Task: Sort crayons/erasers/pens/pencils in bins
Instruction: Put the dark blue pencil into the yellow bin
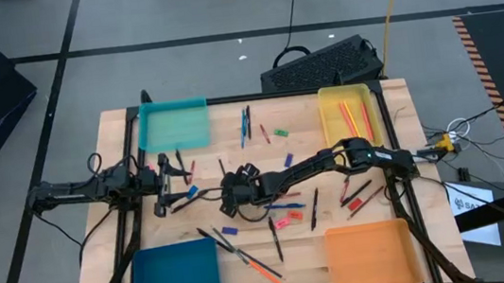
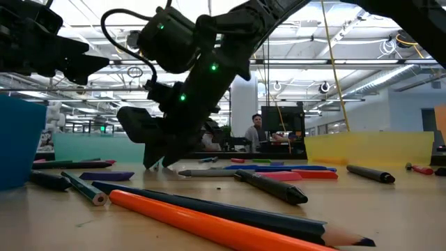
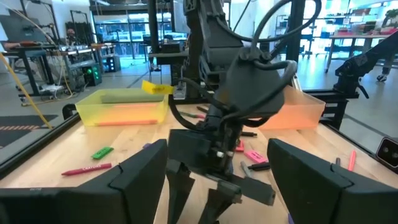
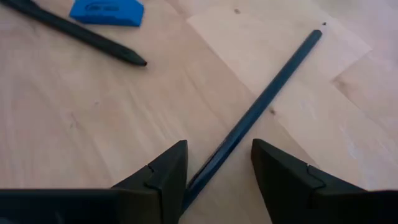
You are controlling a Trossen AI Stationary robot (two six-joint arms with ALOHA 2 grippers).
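Dark-blue pen [image 4: 261, 106]: lies flat on the bench [image 4: 81, 124], near its middle, running between the two fingers of the right tool [image 4: 217, 171], which stand apart on either side and do not clamp it. Only the right wrist view shows this; a blue eraser [image 4: 107, 10] and a black pen [image 4: 81, 38] lie nearby. In the high view the right tool [image 1: 231, 195] hides part of the pen. Left tool [image 1: 189, 172]: wide apart, near the teal bin [image 1: 174, 126]. Yellow bin [image 1: 349, 114]: holds pencils [image 1: 352, 117].
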